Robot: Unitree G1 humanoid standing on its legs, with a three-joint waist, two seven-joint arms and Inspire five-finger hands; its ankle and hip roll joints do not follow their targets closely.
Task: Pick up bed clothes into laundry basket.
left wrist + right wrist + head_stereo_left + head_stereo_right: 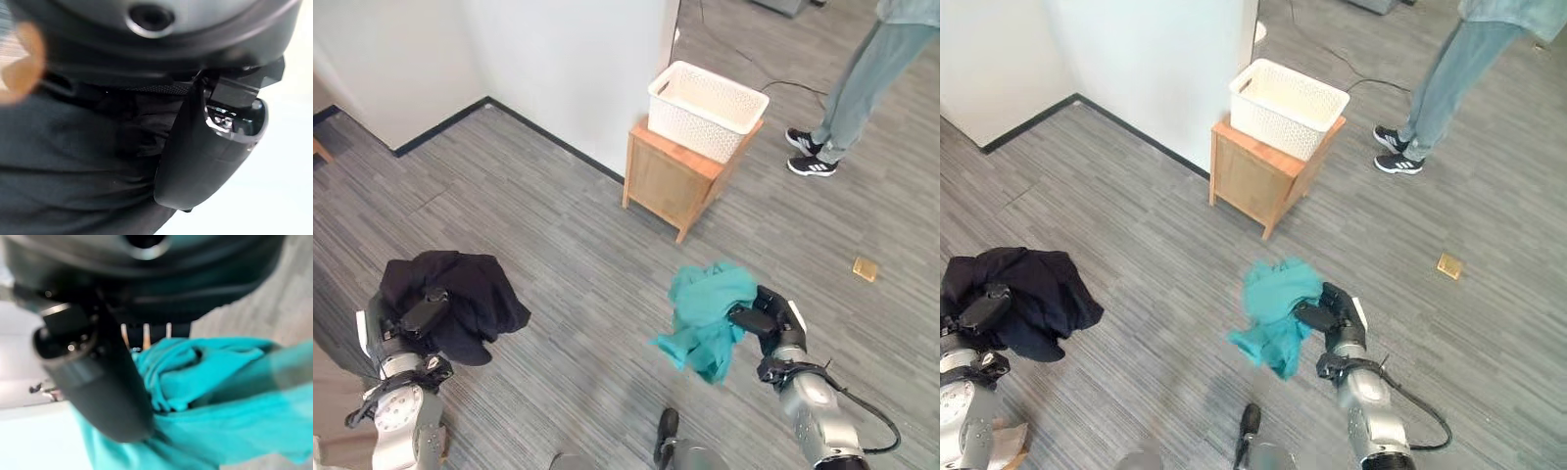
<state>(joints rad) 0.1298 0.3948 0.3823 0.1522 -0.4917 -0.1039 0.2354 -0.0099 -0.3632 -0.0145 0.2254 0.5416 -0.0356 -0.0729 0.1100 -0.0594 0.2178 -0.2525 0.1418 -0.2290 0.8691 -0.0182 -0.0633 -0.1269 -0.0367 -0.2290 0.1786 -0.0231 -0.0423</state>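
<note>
A white laundry basket (pixel 707 108) stands on a small wooden cabinet (pixel 675 178) against the white wall; nothing can be made out inside it, though its floor is hidden. Well apart from it, the right hand (pixel 767 318) holds a bunched teal garment (pixel 707 315) above the grey floor (pixel 578 245), fingers clamped on the cloth. The left hand (pixel 419 318) has its fingers curled into a crumpled black garment (pixel 455 294). A person's legs (pixel 862 83) stand beyond the basket.

Bare carpet (pixel 568 245) lies before the basket (pixel 707 108).
</note>
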